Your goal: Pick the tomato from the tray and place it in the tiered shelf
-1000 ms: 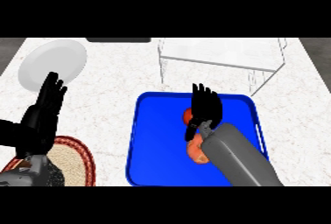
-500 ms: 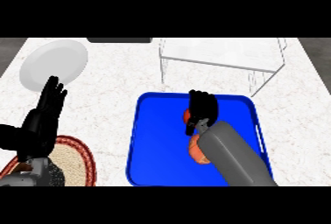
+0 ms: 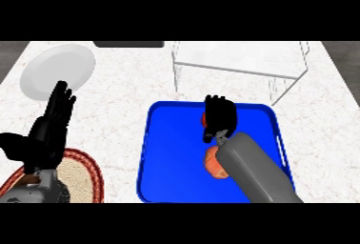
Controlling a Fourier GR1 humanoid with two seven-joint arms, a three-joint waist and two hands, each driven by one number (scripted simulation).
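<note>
On the blue tray (image 3: 169, 157), toward its far side, the tomato (image 3: 203, 117) shows only as a red sliver under the right hand (image 3: 219, 116). The hand covers it from above, presumably to grasp; whether it has closed cannot be told. An orange fruit (image 3: 213, 164) lies nearer, beside the forearm. The tiered shelf (image 3: 239, 66) stands just beyond the tray at the table's far edge, and nothing seems to stand between. Left hand (image 3: 51, 128) rests open near the left edge, white plate (image 3: 56, 71) beyond it.
</note>
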